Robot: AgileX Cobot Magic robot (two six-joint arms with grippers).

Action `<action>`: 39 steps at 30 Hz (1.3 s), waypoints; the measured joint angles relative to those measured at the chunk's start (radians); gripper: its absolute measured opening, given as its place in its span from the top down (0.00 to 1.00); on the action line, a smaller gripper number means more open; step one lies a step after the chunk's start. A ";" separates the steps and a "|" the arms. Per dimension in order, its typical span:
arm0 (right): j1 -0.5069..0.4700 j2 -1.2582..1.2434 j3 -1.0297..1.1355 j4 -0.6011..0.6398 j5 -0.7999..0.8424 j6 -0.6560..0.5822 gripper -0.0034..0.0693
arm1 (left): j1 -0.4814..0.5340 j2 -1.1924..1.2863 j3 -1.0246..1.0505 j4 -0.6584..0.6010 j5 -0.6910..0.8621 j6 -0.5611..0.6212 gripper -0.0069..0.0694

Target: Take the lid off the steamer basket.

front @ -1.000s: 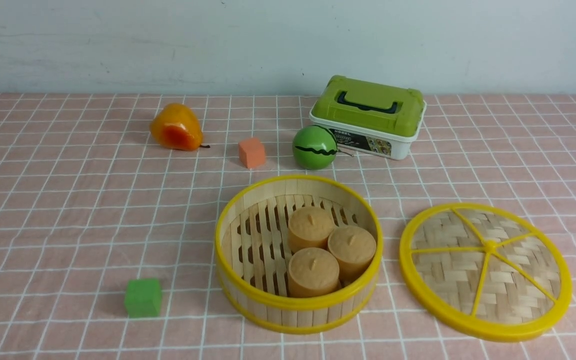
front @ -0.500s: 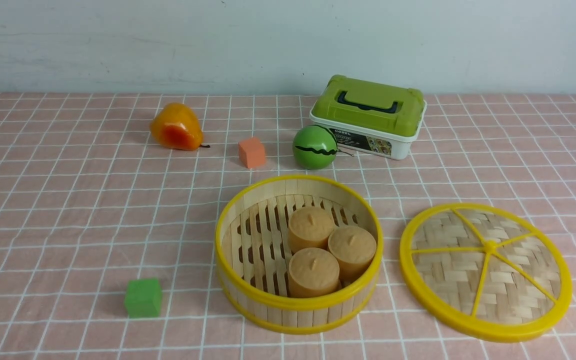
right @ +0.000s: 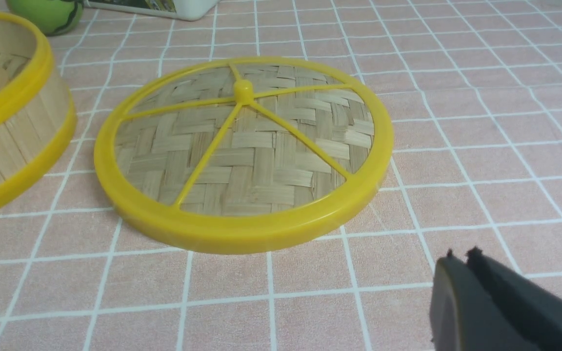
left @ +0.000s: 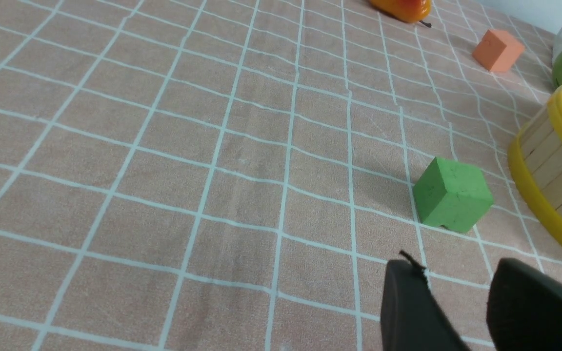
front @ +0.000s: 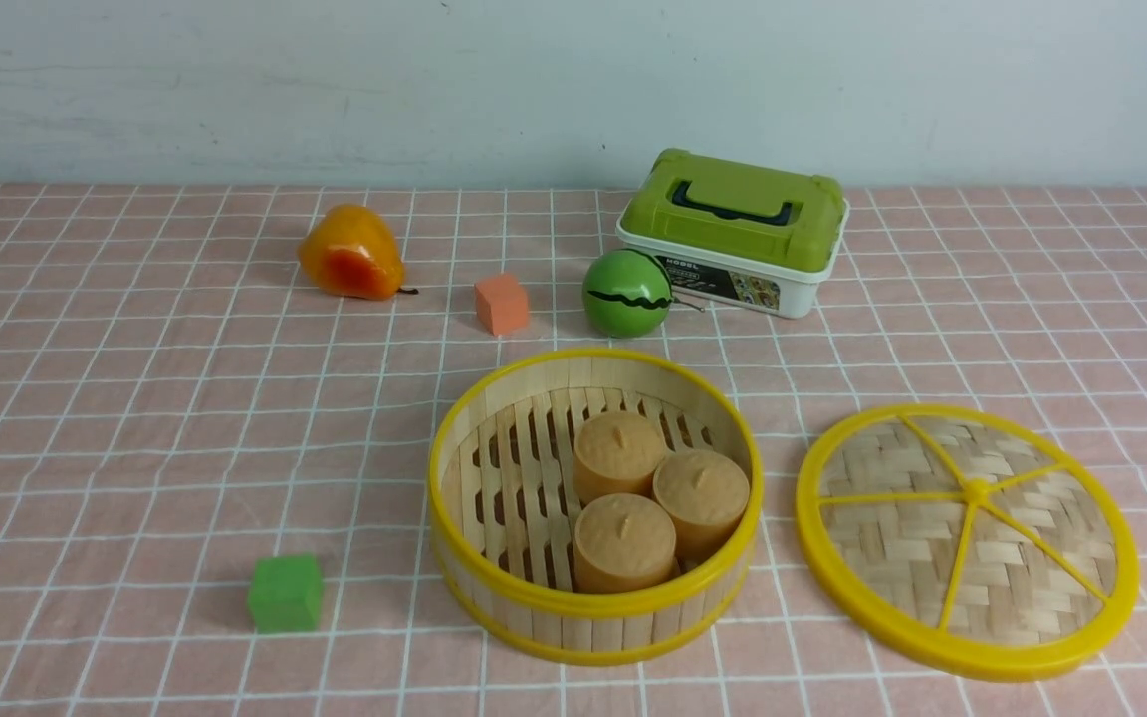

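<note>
The steamer basket point(front: 494, 438) stands uncovered at centre front, with three tan buns point(front: 623, 498) inside. Its wall also shows in the left wrist view point(left: 554, 161) and the right wrist view point(right: 12, 126). The lid point(front: 967, 538), woven bamboo with a yellow rim and spokes, lies flat on the cloth to the basket's right, apart from it; it also shows in the right wrist view point(right: 242, 151). My left gripper point(left: 456, 273) is open and empty near a green cube. My right gripper point(right: 461, 256) is shut and empty, short of the lid. Neither gripper shows in the front view.
A green cube point(front: 285, 593) point(left: 451, 195) sits left of the basket. Behind the basket stand an orange cube point(front: 501, 304), a green watermelon ball point(front: 626, 293), a white box with green lid point(front: 733, 229) and an orange-yellow pear point(front: 349, 254). A wall bounds the table's back.
</note>
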 joint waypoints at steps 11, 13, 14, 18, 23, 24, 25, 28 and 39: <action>0.000 0.000 -0.001 0.000 0.000 0.000 0.95 | 0.000 0.000 0.000 0.000 0.000 0.000 0.60; 0.000 0.000 -0.001 0.000 0.000 0.000 0.94 | 0.000 0.000 0.000 0.000 0.000 0.000 0.60; 0.000 0.000 -0.001 0.000 0.000 0.000 0.94 | 0.000 0.000 0.000 0.000 0.000 0.000 0.60; 0.000 0.000 -0.001 0.000 0.000 0.000 0.93 | 0.000 0.000 0.000 0.000 0.000 0.000 0.60; 0.000 0.000 -0.001 0.000 0.000 0.000 0.92 | 0.000 0.000 0.000 0.000 0.000 0.000 0.60; 0.000 0.000 -0.001 0.000 0.000 0.000 0.92 | 0.000 0.000 0.000 0.000 0.000 0.000 0.60; 0.000 0.000 -0.001 0.000 0.000 0.000 0.92 | 0.000 0.000 0.000 0.000 0.000 0.000 0.60; 0.000 0.000 -0.001 0.000 0.000 0.000 0.91 | 0.000 0.000 0.000 0.000 0.000 0.000 0.60; 0.000 0.000 -0.001 0.000 0.000 0.000 0.89 | 0.000 0.000 0.000 0.000 0.000 0.000 0.60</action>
